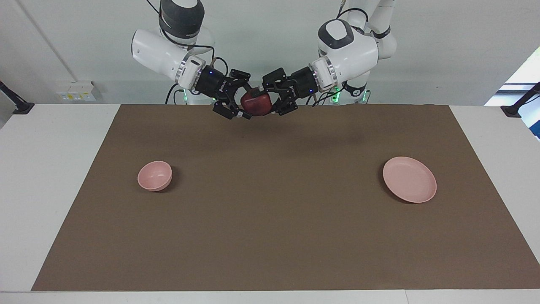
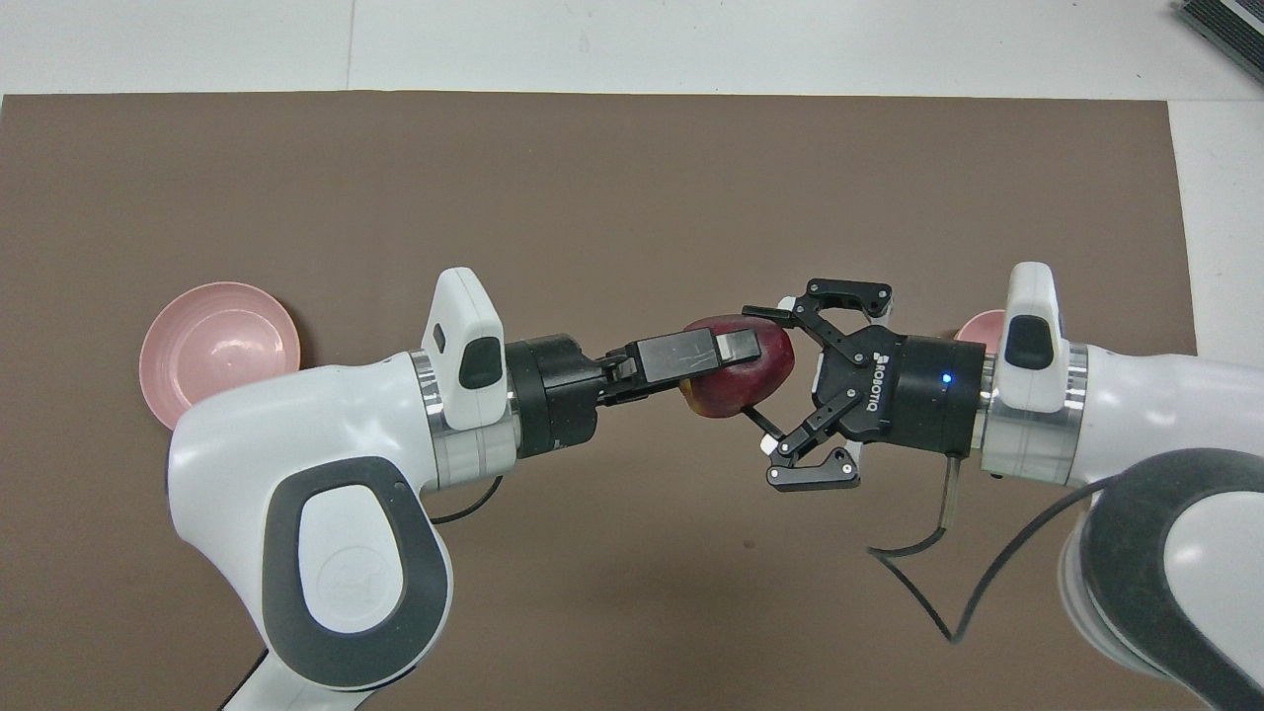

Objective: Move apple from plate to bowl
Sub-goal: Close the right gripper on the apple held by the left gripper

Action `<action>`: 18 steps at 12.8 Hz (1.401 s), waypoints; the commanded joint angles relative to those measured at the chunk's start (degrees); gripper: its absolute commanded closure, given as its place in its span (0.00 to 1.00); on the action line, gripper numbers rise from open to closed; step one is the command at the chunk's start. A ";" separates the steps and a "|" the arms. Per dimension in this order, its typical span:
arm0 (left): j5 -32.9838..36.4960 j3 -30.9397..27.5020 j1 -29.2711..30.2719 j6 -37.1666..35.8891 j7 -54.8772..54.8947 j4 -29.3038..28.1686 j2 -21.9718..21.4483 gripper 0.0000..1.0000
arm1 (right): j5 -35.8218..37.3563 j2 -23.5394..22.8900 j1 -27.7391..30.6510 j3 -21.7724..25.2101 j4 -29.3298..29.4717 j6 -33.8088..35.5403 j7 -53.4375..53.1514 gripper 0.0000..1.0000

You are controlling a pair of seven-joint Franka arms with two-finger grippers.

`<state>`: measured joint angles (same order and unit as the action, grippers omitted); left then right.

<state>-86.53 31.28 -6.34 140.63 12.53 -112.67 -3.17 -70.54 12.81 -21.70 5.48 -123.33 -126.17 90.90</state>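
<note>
The dark red apple (image 1: 255, 105) (image 2: 743, 385) is up in the air over the brown mat, midway between the two arms. My left gripper (image 1: 268, 101) (image 2: 733, 369) is shut on it, one finger lying across its top. My right gripper (image 1: 244, 99) (image 2: 768, 383) faces it from the other end with its fingers spread wide to either side of the apple. The pale pink plate (image 1: 409, 179) (image 2: 212, 351) lies bare toward the left arm's end. The small pink bowl (image 1: 155, 175) stands toward the right arm's end; in the overhead view the bowl (image 2: 981, 326) is mostly hidden by the right wrist.
The brown mat (image 1: 270, 219) covers most of the white table. A black cable (image 2: 928, 583) hangs from the right wrist. Nothing else stands on the mat.
</note>
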 commanded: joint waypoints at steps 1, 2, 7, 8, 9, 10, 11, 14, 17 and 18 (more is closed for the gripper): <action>0.92 1.50 -0.26 -3.17 -0.40 0.53 -0.35 1.00 | -2.41 -0.07 -0.27 -0.47 -0.16 -2.32 1.30 0.59; 1.10 1.50 -0.26 -3.61 -0.66 0.44 -0.43 1.00 | -2.41 -0.07 -0.27 -0.47 -0.16 -2.24 1.30 0.65; 1.37 1.50 -0.26 -3.52 -2.16 0.53 -0.43 0.36 | -1.88 -0.16 0.17 -0.38 0.45 -1.80 1.12 0.72; 2.06 1.50 -0.26 -3.17 -2.25 0.79 -0.43 0.08 | -1.53 -0.16 0.43 -0.38 0.46 -1.62 1.03 0.73; 3.81 1.59 -0.26 -3.00 -3.29 1.31 -0.26 0.00 | -1.53 -0.16 0.52 -0.30 0.46 -1.45 1.12 0.73; 5.22 1.59 -0.26 -3.00 -4.96 1.84 -0.17 0.00 | -1.53 -0.16 0.52 -0.29 0.46 -1.44 1.12 0.74; 6.28 1.76 -0.17 -2.82 -6.10 2.37 0.26 0.00 | -1.44 -0.16 0.52 -0.29 0.54 -1.36 1.12 0.74; 6.90 1.76 -0.17 -2.73 -6.38 2.64 0.62 0.00 | -1.44 -0.24 0.52 -0.29 0.81 -1.36 1.12 0.74; 7.08 1.76 -0.26 -2.64 -6.38 2.64 0.62 0.00 | -1.36 -0.24 0.70 -0.21 0.81 -1.36 1.29 0.74; 7.08 1.76 -0.26 -2.64 -6.55 2.64 0.62 0.00 | -1.01 -0.33 0.87 -0.03 0.81 -0.83 1.47 0.74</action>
<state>-80.61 33.16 -6.50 138.74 7.53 -111.34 -3.05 -70.55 13.03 -21.52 5.57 -122.98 -127.06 90.90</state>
